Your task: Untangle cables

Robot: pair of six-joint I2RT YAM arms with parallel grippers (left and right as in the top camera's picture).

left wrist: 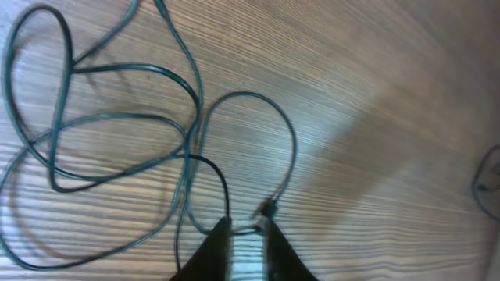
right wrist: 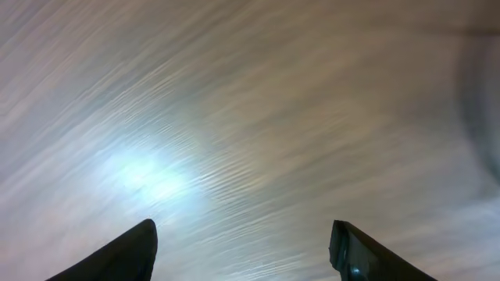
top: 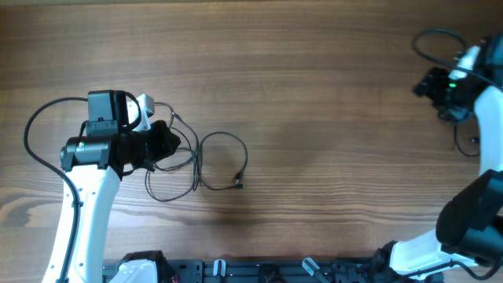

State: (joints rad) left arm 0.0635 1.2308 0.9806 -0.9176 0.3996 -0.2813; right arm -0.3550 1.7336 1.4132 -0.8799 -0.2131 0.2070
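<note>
Two white arms (top: pixel 82 204) (top: pixel 471 224), two tools (left wrist: pixel 246 232) (right wrist: pixel 242 243), one wooden table (top: pixel 314 79), seemingly two thin tangled cables (top: pixel 225 136).

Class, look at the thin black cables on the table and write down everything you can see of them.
The cables are very thin, glossy black cords lying loose on the wooden table in overlapping loops that cross in several places. One end carries a tiny plug, resting on the wood. The strand beside that plug lies on the table, well below the narrowly parted jaws of the left gripper.
</note>
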